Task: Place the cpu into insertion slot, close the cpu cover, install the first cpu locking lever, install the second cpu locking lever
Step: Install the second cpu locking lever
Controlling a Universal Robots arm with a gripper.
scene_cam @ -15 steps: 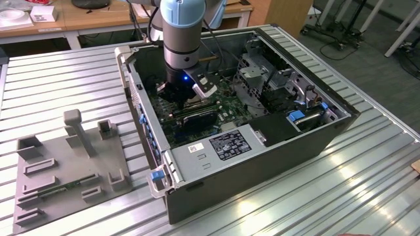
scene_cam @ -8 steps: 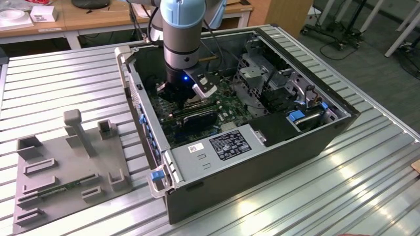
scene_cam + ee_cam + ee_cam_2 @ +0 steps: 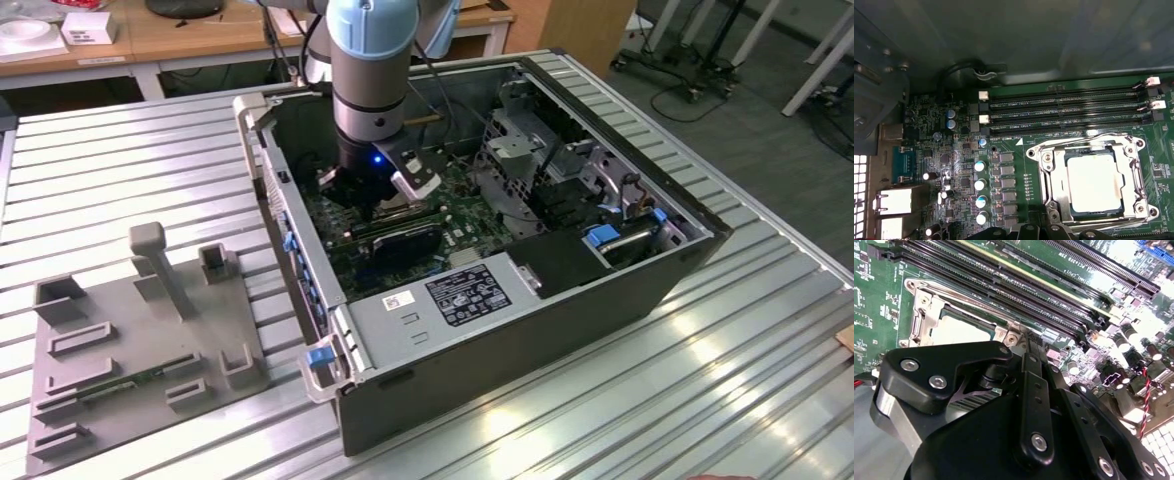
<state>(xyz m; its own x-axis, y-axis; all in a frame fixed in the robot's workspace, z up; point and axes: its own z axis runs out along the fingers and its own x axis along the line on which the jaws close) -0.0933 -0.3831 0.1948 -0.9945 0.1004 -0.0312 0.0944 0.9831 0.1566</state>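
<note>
The cpu (image 3: 1093, 182) lies flat in the insertion slot (image 3: 1040, 165), its pale metal top facing up; it also shows in the second wrist view (image 3: 961, 332). The cpu cover (image 3: 1056, 175) is down around the chip's edges, and its silver frame (image 3: 921, 310) is partly hidden behind the gripper body. A thin metal lever (image 3: 1104, 136) runs along the socket's edge beside the memory slots. My gripper (image 3: 378, 195) is lowered inside the open computer case, just above the motherboard. In the second wrist view the gripper (image 3: 1026, 347) hangs close over the socket's corner.
Long black memory slots (image 3: 1064, 107) run beside the socket. Capacitors (image 3: 980, 185) and rear ports (image 3: 894, 200) stand on its other side. The case walls (image 3: 534, 340) enclose the board. A red-black twisted wire (image 3: 1144, 395) lies nearby. A grey fixture plate (image 3: 134, 340) sits on the slatted table.
</note>
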